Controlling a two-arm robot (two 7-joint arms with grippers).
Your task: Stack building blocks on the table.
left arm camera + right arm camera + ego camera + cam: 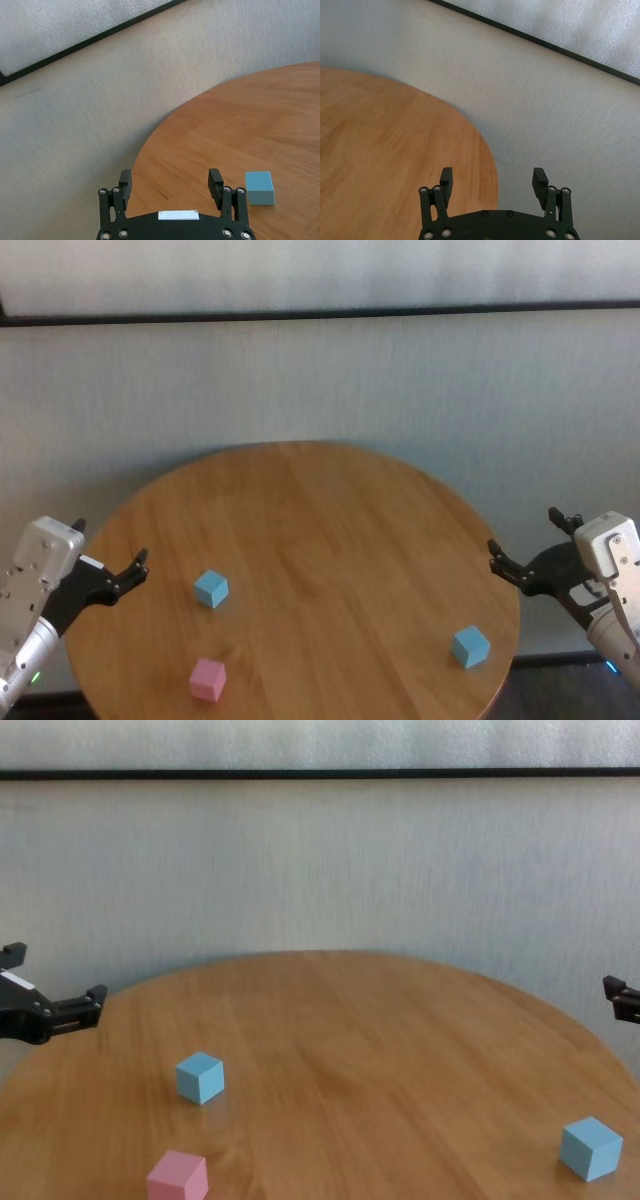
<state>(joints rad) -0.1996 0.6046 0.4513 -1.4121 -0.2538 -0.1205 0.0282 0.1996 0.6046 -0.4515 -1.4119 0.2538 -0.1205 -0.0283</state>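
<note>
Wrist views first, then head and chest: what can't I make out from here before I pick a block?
- Left wrist view: shows only one light blue block; the pink block and the other blue block fall outside its frame.
- Right wrist view: no blocks, only the table edge past the open right gripper.
- Head view: the table's near rim is cut off by the bottom edge.
- Chest view: the left gripper and right gripper are cropped by the side edges.
</note>
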